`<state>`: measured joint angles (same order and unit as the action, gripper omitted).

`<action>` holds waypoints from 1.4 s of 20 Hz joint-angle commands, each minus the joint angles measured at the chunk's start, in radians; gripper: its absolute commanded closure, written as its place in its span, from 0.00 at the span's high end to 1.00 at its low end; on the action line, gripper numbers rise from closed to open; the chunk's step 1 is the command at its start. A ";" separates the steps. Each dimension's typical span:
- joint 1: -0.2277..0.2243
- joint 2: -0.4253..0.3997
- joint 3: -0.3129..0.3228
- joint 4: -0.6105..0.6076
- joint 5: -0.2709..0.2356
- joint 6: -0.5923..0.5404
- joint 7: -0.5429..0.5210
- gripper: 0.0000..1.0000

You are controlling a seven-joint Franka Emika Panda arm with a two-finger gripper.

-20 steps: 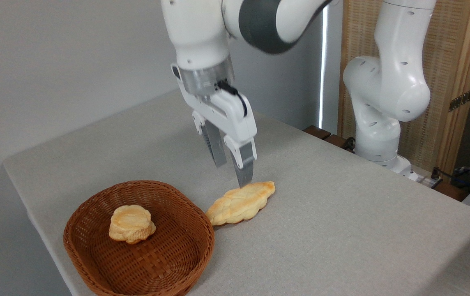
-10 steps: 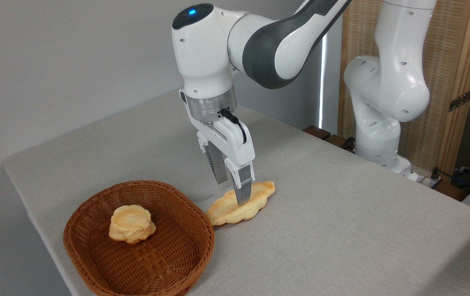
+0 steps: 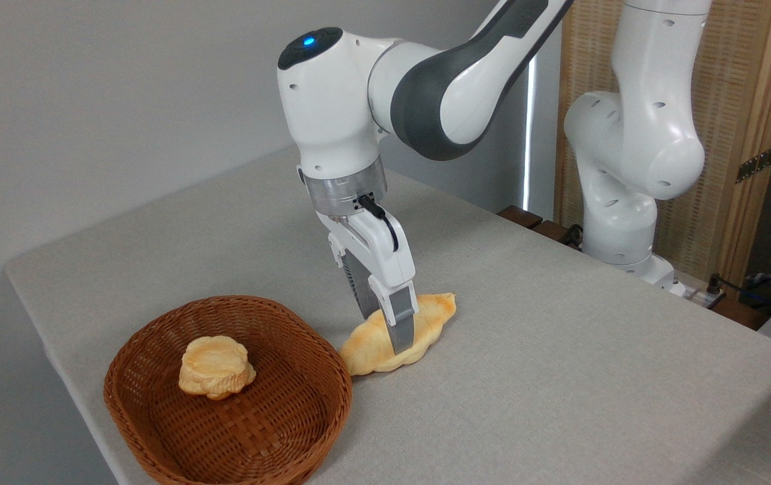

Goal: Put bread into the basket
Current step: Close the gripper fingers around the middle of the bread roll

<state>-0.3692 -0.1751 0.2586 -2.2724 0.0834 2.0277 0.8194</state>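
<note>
While the bread [image 3: 399, 334] lies on the table [image 3: 561, 350] just right of the basket [image 3: 227, 394], we see the gripper [image 3: 385, 330] down over its middle, one finger [image 3: 402, 325] in front of the loaf and the other [image 3: 357, 286] behind it. The fingers straddle the loaf with the gripper wide open, and they have not yet clamped it. The loaf's near pointed end sits right at the basket's right rim, touching or all but touching; its far end points up and away from the basket. Inside the basket, left of centre, sits a small round bun [image 3: 216, 367], with bare wicker floor to its right and toward the front. The basket itself stands close to the table's left edge, and its front rim nears the lower corner of the cloth. Right of the basket and past the loaf, we have a wide bare stretch of grey cloth out to the far edge. Behind the basket the table runs open to the wall [image 3: 89, 101]. The arm's white base [image 3: 628, 168] stands well right of the basket, beyond the table's back edge.
</note>
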 commanded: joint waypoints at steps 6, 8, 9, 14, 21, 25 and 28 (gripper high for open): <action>-0.005 0.014 0.013 -0.009 0.026 0.042 0.018 1.00; 0.001 0.014 0.013 -0.009 0.029 0.042 0.068 0.84; 0.003 0.014 0.014 -0.009 0.032 0.042 0.085 0.74; 0.001 0.013 0.033 -0.007 0.032 0.042 0.090 0.29; 0.003 0.013 0.033 -0.006 0.032 0.043 0.092 0.18; 0.001 0.013 0.034 -0.004 0.032 0.043 0.092 0.13; 0.001 0.011 0.034 -0.004 0.032 0.042 0.092 0.12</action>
<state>-0.3616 -0.1587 0.2810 -2.2712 0.0955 2.0429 0.8990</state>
